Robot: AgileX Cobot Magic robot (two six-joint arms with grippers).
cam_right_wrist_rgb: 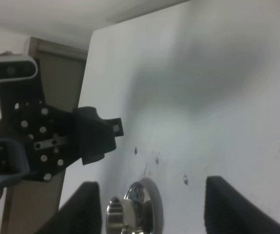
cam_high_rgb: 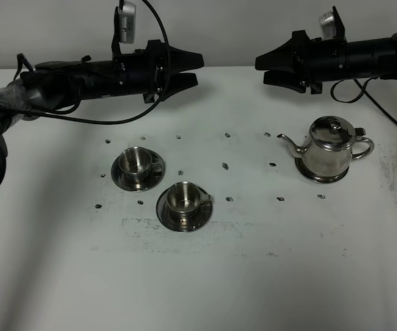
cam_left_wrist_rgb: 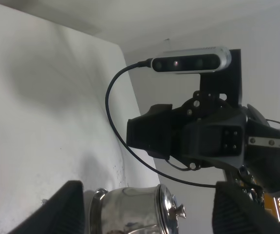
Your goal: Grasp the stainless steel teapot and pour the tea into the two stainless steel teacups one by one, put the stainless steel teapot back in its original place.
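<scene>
— Teapot [cam_high_rgb: 331, 148] sits on its coaster [cam_high_rgb: 322, 179], low beneath our right gripper [cam_high_rgb: 270, 69], jaws spread, empty. We'd descend squarely onto the loop handle [cam_high_rgb: 365, 146], keeping the pot level.
— Left gripper [cam_high_rgb: 188, 72], equally agape, hangs well apart from the teacups [cam_high_rgb: 138, 162]. White tabletop [cam_high_rgb: 288, 276], scuffed and speckled; pale wall [cam_high_rgb: 219, 27] behind.

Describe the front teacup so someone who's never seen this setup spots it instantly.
Start from the white table and find the tall teapot on its right side; two small steel cups on saucers sit to its left. The front teacup is the one closer to the table's near edge and middle. The other teacup sits further back and further left.
</scene>
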